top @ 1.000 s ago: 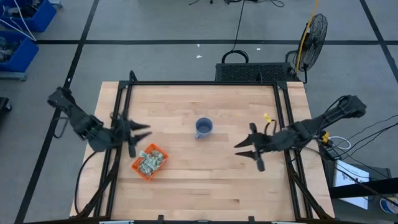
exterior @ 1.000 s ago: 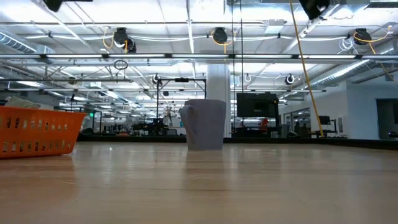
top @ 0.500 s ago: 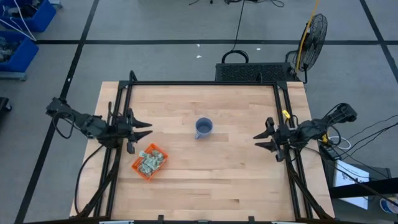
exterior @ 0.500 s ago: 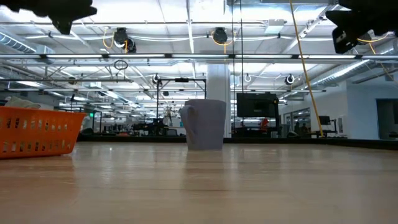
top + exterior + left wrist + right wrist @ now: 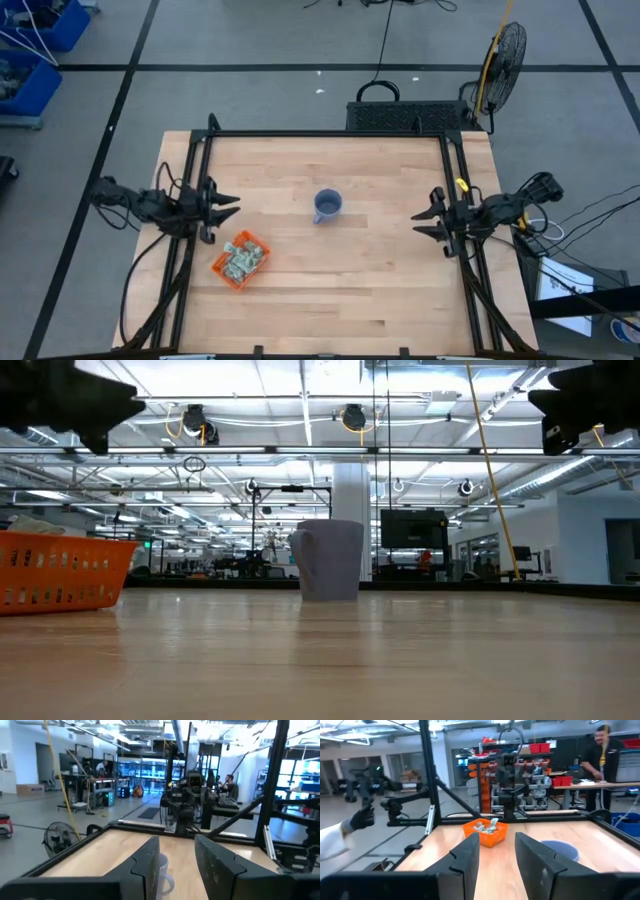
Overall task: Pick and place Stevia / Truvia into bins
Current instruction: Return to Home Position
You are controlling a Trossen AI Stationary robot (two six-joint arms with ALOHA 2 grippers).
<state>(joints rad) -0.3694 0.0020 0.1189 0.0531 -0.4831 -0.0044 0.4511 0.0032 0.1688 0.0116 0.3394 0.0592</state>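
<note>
The orange bin (image 5: 240,260) stands near the table's left near part, with pale green and white Stevia packets (image 5: 241,259) piled inside. In the right wrist view the bin (image 5: 485,831) shows the packets (image 5: 486,824) sticking above its rim. In the low view the bin (image 5: 60,570) is at the left. No packet lies loose on the table. My left gripper (image 5: 228,205) is open at the table's left edge, just on the far side of the bin and off the table top. My right gripper (image 5: 424,222) is open at the right edge. Both hold nothing.
A blue-grey mug (image 5: 327,205) stands at the table's middle, between the two grippers; it also shows in the low view (image 5: 330,560). A black frame rail (image 5: 330,135) runs round the table. People stand in the room beyond (image 5: 600,750).
My right gripper has drawn back from the table's middle toward the right edge and come down. My left arm has folded back toward the left edge and lowered, its gripper staying near the left rail. Both stay open. Bin and mug have not moved.
</note>
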